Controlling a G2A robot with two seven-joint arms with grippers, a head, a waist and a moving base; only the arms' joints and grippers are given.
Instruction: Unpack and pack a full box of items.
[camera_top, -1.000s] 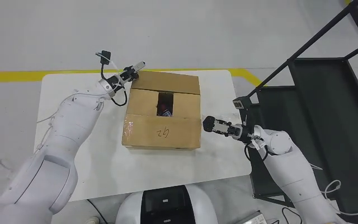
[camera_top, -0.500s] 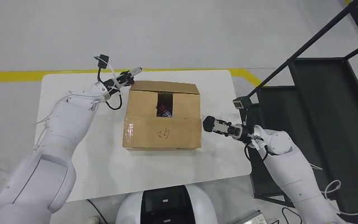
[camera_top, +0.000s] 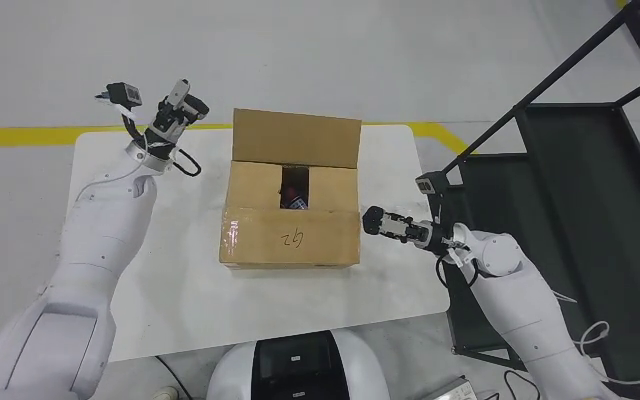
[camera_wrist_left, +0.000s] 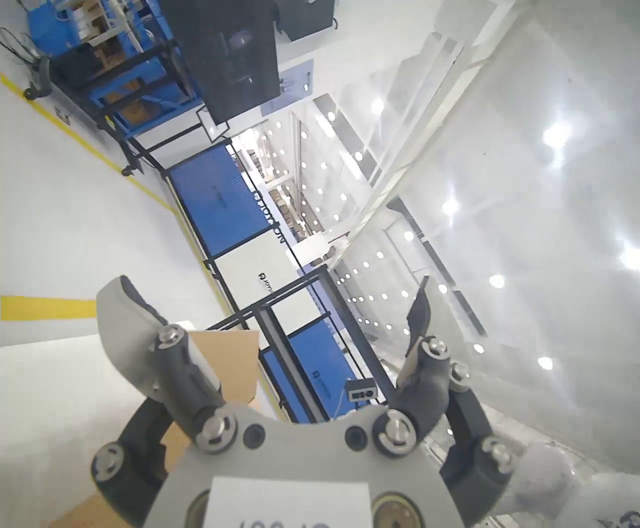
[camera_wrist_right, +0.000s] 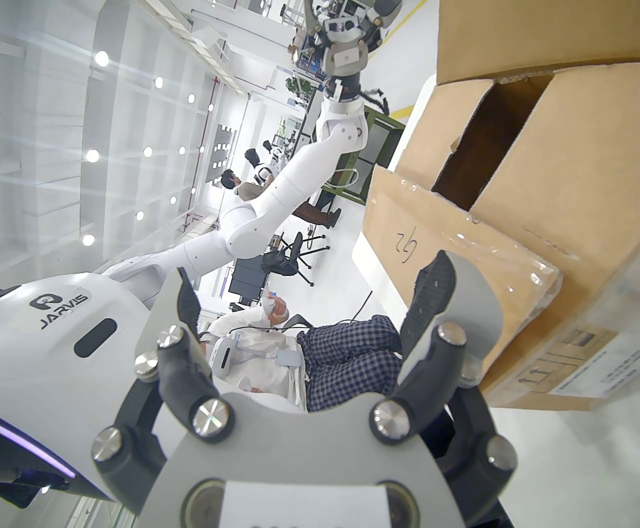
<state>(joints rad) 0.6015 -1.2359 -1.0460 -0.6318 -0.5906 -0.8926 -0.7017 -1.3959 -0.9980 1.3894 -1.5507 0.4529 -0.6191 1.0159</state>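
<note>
Right gripper (camera_top: 368, 220) hangs spread and empty just beside the right side of the box (camera_top: 290, 240). Box sits mid-way on the table (camera_top: 150, 290), far flap (camera_top: 296, 138) standing open, a dark item (camera_top: 295, 200) showing through the gap. Beyond, left gripper (camera_top: 188, 97) is up near the far left corner, fingers apart, holding nothing.

A big robotics test hall: glossy pale floor (camera_top: 400, 50) with a yellow line (camera_top: 60, 135) across the upper frame, blue partition panels (camera_wrist_left: 220, 197), rows of ceiling lights (camera_wrist_left: 450, 205) high overhead, black metal rack (camera_top: 560, 150) at right.
</note>
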